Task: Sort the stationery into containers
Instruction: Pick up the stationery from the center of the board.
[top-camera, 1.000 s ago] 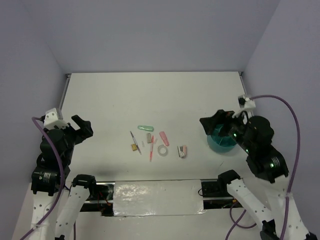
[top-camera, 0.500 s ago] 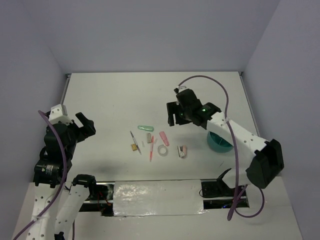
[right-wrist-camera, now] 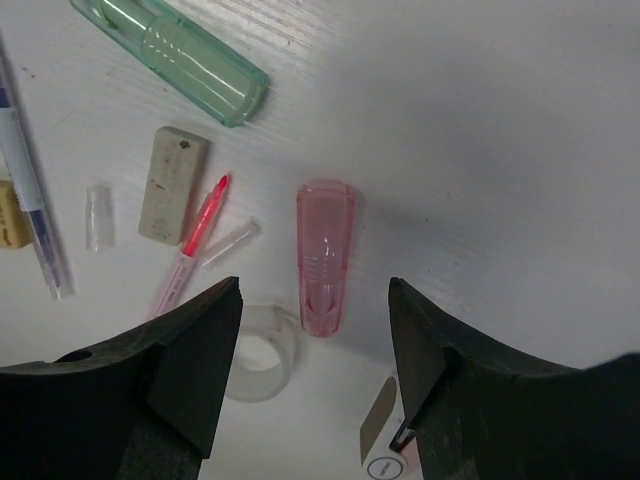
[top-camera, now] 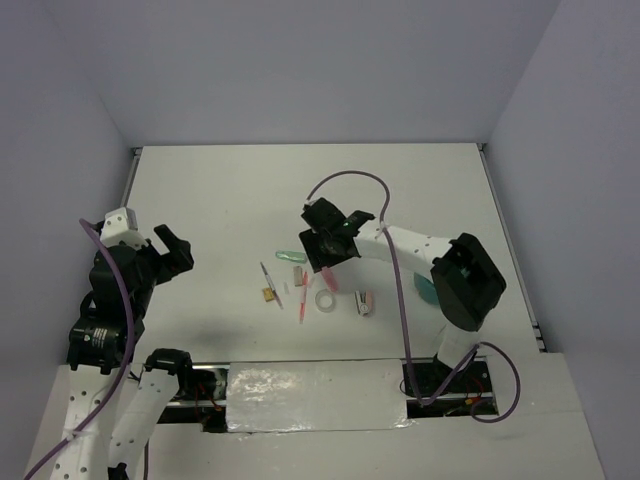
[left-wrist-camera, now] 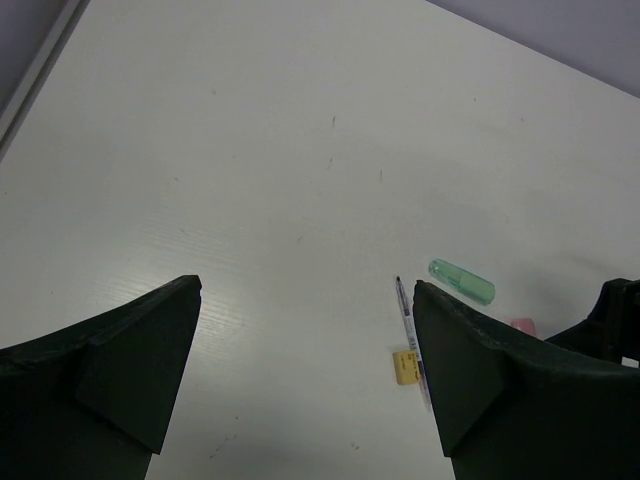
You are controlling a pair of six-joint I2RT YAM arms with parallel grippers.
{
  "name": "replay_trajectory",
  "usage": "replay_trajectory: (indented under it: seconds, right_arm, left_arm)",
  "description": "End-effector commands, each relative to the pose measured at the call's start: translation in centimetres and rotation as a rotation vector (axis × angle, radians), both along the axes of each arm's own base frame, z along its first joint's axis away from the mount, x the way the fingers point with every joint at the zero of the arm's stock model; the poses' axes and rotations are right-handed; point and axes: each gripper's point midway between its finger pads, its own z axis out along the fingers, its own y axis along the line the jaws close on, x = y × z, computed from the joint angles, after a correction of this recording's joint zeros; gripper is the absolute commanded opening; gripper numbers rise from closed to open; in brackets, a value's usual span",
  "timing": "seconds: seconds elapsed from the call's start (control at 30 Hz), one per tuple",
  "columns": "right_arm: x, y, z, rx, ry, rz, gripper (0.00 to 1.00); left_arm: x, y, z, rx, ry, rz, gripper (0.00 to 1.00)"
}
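The stationery lies in a cluster mid-table. In the right wrist view I see the mint green piece (right-wrist-camera: 170, 55), a grey eraser (right-wrist-camera: 173, 198), the pink-red pen (right-wrist-camera: 190, 250), the pink piece (right-wrist-camera: 324, 257), the clear tape ring (right-wrist-camera: 258, 350), the grey pen (right-wrist-camera: 25, 190) and part of the mini stapler (right-wrist-camera: 385, 450). My right gripper (right-wrist-camera: 315, 290) is open, low over the pink piece's near end, empty. In the top view it (top-camera: 325, 245) hovers above the cluster. My left gripper (top-camera: 170, 255) is open and empty, far left. The teal cup (top-camera: 424, 290) is mostly hidden behind the right arm.
The left wrist view shows the mint piece (left-wrist-camera: 462, 282), grey pen (left-wrist-camera: 408, 320) and yellow-brown block (left-wrist-camera: 405, 366) on the white table, with the right gripper's black body (left-wrist-camera: 615, 320) at the edge. Two small clear caps (right-wrist-camera: 98, 217) lie by the eraser.
My right arm has swung from beside the teal cup leftward across the table and down over the stationery cluster. The left arm has barely shifted. The items have not moved.
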Motion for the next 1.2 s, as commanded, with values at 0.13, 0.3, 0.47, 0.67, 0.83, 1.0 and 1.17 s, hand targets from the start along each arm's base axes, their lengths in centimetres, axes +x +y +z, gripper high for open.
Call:
replay_trajectory:
  seconds: [0.13,0.3,0.47,0.67,0.83,1.0,1.17]
  right_arm:
    - [1.7,1.3,-2.2,-0.046,-0.031,0.001,0.64]
    - [1.7,1.1,-3.7,-0.071,-0.02,0.0,0.6]
    - [1.7,1.1,-5.2,-0.093,-0.003,0.016,0.55]
    - [1.4,0.8,-6.8,-0.107,0.016,0.02,0.46]
    - [1.9,0.5,-5.9,-0.105,-0.023,0.005,0.0]
    - [3.2,0.3,-3.0,-0.051,-0.099,-0.024,0.0]
    - [4.5,-0.9,2.2,0.03,-0.232,-0.082,0.0]
  left_arm:
    - [0.7,-0.7,1.0,-0.002,-0.047,-0.037,0.99]
    - [0.7,-0.8,1.0,-0.002,-0.045,-0.043,0.99]
    - [0.7,-0.9,1.1,-0.002,-0.048,-0.05,0.99]
    - [0.8,-1.1,1.0,-0.001,-0.046,-0.059,0.99]
    - [0.8,-1.3,1.0,-0.002,-0.044,-0.069,0.99]
    - [0.9,-1.4,0.9,-0.002,-0.041,-0.075,0.99]
    - [0.8,-1.5,1.0,-0.002,-0.047,-0.083,0.99]
